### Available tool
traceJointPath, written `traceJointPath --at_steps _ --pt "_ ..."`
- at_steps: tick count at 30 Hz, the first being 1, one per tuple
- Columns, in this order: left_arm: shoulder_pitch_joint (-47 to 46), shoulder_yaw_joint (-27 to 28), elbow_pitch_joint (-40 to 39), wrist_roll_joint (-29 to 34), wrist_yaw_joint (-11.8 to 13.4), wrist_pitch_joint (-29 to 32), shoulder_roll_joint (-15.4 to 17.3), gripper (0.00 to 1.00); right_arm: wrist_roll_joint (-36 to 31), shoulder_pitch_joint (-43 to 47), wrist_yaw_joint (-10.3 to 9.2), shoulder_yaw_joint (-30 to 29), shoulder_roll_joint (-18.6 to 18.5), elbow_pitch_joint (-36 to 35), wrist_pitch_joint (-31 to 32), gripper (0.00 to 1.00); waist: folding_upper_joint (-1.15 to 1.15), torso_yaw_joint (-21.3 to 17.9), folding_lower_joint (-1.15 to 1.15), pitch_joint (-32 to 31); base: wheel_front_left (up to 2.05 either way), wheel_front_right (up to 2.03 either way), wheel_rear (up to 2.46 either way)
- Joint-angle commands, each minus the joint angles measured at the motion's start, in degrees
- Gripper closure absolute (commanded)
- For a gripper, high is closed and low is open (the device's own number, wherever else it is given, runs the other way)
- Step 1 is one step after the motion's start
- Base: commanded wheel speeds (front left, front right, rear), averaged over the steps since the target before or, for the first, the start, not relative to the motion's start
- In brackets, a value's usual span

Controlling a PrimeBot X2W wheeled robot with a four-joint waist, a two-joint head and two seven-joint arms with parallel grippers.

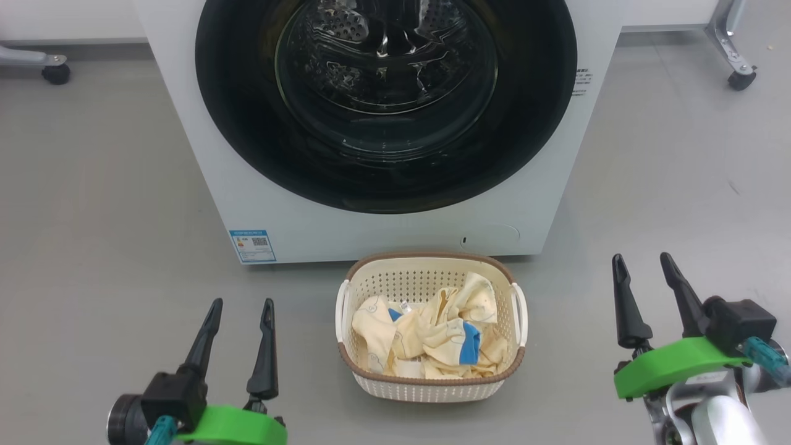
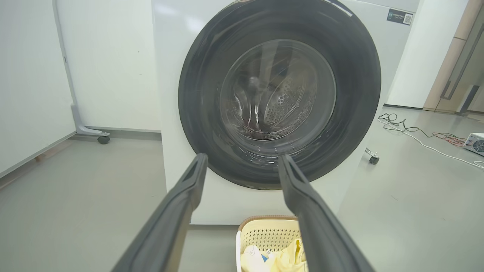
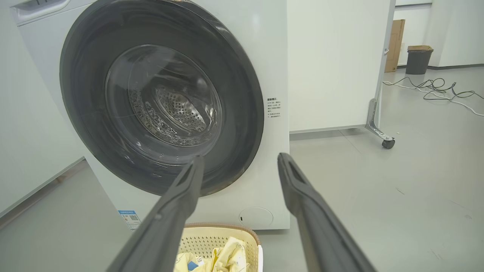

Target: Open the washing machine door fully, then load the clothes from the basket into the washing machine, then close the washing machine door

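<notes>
When looking down from the head, can see first the washing machine (image 1: 204, 185), big and white, standing on the grey floor (image 1: 93, 216) and taking the upper middle of the view. Set in its front, the washing machine door (image 1: 386, 93), with wide black rim and bulging glass, lying flush against the cabinet in all three views, so judged as closed and not yet opened. Through the glass, only the steel drum (image 1: 337, 28), with no fabric inside as far as can be told. Directly before the machine, just beside its lower edge, the basket (image 1: 426, 388), upright on the floor, between the two arms. At the lower left of the head view, the left gripper (image 1: 242, 304), fingers spread apart and holding nothing, well apart from basket and door. At the lower right, the right gripper (image 1: 641, 259), also with fingers spread wide and empty, pointing toward the machine. Inside the basket, the clothes (image 1: 432, 337), pale yellow with blue cuffs, crumpled in a loose heap and covering most of the bottom. Smallest, on the lower front of the machine, a blue label (image 1: 252, 245) at the left and a round service flap (image 1: 491, 237) just above the basket. As for progress, seems to be at the very start, with no step finished. Left to do, by this judgement: pulling the door fully open, moving all the clothes from the basket into the drum, then shutting the door again.
</notes>
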Motion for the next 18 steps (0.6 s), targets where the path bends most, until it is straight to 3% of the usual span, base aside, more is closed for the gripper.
traceJointPath --at_steps 1,8,18 --pt "-1.31 1.02 -1.15 2.18 -0.20 -1.18 0.67 0.00 -1.63 -2.96 -0.14 1.46 -1.18 -1.64 -0.02 0.00 0.00 0.02 0.00 -0.04 0.00 0.00 0.00" --pt "-1.48 -0.19 3.69 4.92 -1.01 -2.19 0.66 0.00 -3.75 -2.84 -0.15 3.07 -1.23 -1.21 0.27 0.00 0.00 0.02 0.00 -0.22 0.00 0.00 0.00" --pt "-2.66 -0.83 6.24 2.73 -1.57 -2.30 0.51 0.00 -2.14 -2.77 -0.15 3.68 -1.24 -0.29 1.55 0.00 0.00 0.14 0.00 -0.16 0.00 0.00 0.00"
